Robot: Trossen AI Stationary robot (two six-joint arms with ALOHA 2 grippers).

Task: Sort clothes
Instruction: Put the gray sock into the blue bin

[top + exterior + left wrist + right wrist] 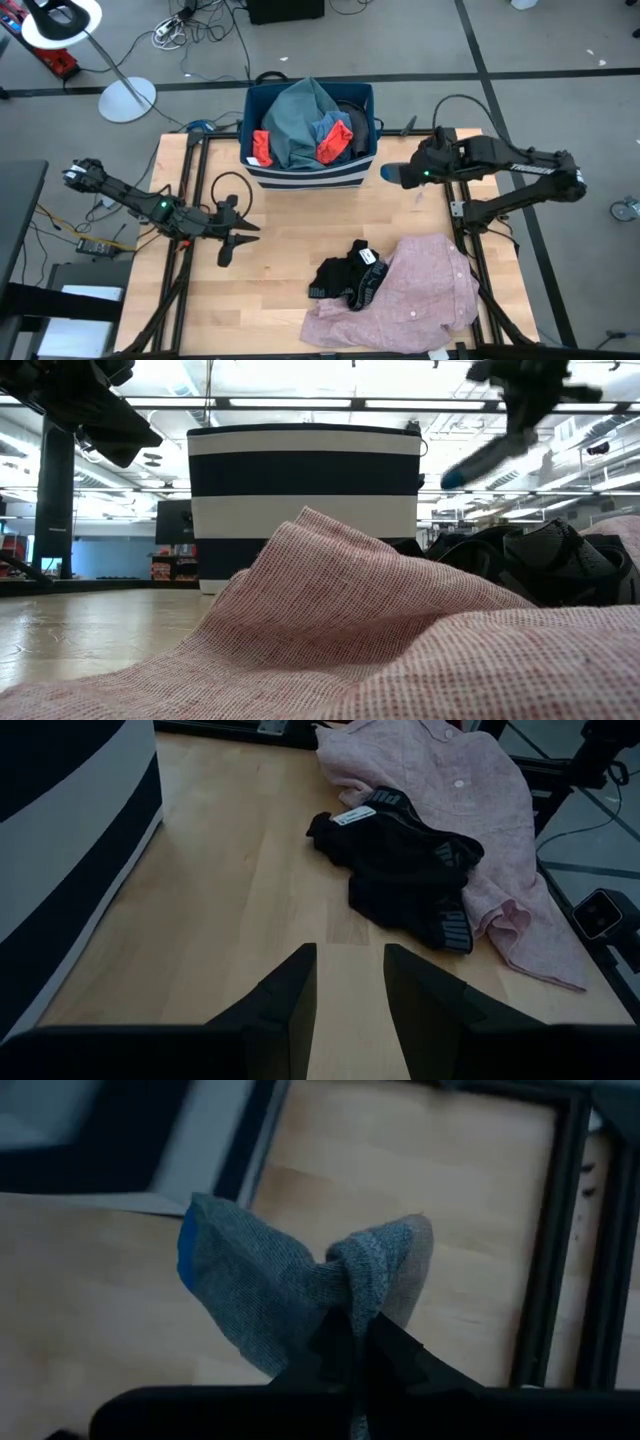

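Observation:
A large pink shirt [420, 295] lies on the table at the near right, with a black garment [347, 275] resting on its left part. My right gripper [408, 174] is shut on a small grey-blue sock [290, 1295], above the table just right of the striped bin [310, 175]. The bin holds teal-grey [300, 120], red [333, 140] and dark pieces. My left gripper [235, 238] is open and empty over the table's left part, pointing toward the black garment [410, 870]. My right gripper pinches the sock between its two fingers at a bunched fold near the sock's middle [352, 1305]. The sock is lifted clear of the table, and its blue-edged end [190, 1245] sticks out past the fingertips toward the bin.
The dark blue bin with white stripes stands at the table's far middle. Black frame rails [185, 190] run along the table's left and right sides. Bare wood [280, 240] lies between the left gripper and the clothes. A lamp stand [125, 95] is on the floor beyond.

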